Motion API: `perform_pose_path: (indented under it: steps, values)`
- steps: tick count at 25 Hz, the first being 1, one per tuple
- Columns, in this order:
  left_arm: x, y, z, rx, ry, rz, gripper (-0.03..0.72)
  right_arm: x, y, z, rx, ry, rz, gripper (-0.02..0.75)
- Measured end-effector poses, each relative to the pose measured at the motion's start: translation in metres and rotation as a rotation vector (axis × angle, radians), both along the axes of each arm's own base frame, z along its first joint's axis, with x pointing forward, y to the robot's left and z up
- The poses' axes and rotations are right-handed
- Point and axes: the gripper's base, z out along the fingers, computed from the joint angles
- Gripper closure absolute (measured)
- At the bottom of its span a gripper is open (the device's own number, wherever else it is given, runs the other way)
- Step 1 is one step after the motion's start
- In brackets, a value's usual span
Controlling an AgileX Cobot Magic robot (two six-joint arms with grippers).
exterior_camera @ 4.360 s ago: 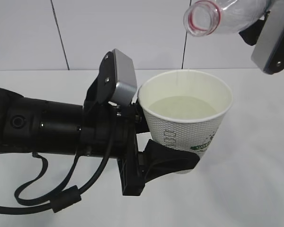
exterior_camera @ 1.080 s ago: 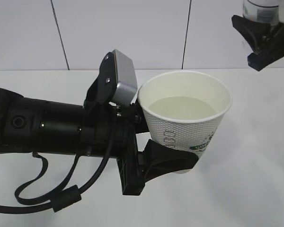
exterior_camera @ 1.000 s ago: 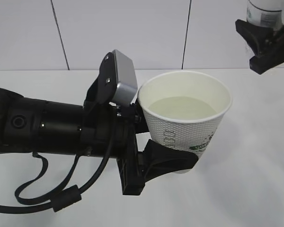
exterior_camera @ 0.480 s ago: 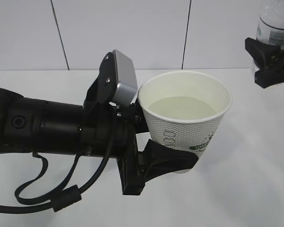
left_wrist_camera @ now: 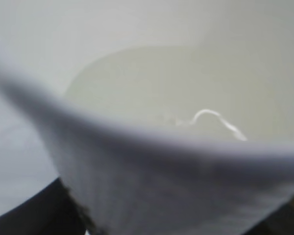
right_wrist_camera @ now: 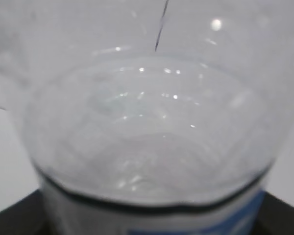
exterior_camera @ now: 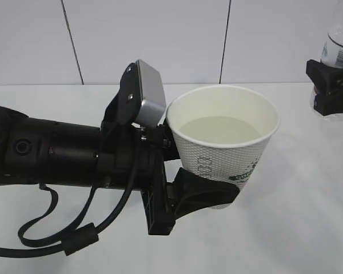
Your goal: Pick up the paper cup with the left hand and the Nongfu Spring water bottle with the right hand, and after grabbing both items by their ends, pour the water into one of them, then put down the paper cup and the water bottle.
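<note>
Left pincer [exterior_camera: 208, 171]: black, grey block on top, reaching in from the left; its fingers [exterior_camera: 208, 194] clamp the lower wall of the paper cup [exterior_camera: 224, 145]. Cup upright, clear of the surface [exterior_camera: 291, 228], mouth level

Paper cup, inside the left pincer's grip: white, dimpled wall, green print, rolled rim. Holds water [exterior_camera: 219, 130], pale greenish against the white inside, standing roughly halfway up; the left wrist view shows the same liquid [left_wrist_camera: 157, 93] behind the blurred near rim [left_wrist_camera: 137, 142]

Right pincer [exterior_camera: 331, 94]: far off to the right of the left pincer and further back, at the frame edge; black fingers pinching the Nongfu Spring water bottle [exterior_camera: 340, 48] low on its body. Bottle upright, neck out of view; right wrist view gives only its clear, blurred wall [right_wrist_camera: 147, 127] with a blue strip of label at the bottom. Whether its base touches the surface cannot be told

Step in hand (judged): pouring looks done; put-down phase, bottle's height unclear, cup not yet lowered

Next move calls for (judged): level descent of the left pincer so the cup lands flat without slopping, fingers spread only once the base is seated; bottle set upright below the right pincer and let go
</note>
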Motion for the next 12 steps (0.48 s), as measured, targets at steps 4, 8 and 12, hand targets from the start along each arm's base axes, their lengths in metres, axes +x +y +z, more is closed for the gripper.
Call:
perform_pose_path:
  steps: [4,8,12]
  values:
    - [0.0,0.0,0.0,-0.001,0.001,0.004,0.181,0.001,-0.001,-0.002,0.015,0.01,-0.014,0.245]
    - [0.0,0.0,0.0,-0.001,0.001,0.004,0.181,0.004,-0.002,-0.008,0.03,0.036,-0.032,0.245]
    - [0.0,0.0,0.0,-0.001,0.001,0.004,0.181,0.005,-0.004,-0.01,0.05,0.044,-0.053,0.245]
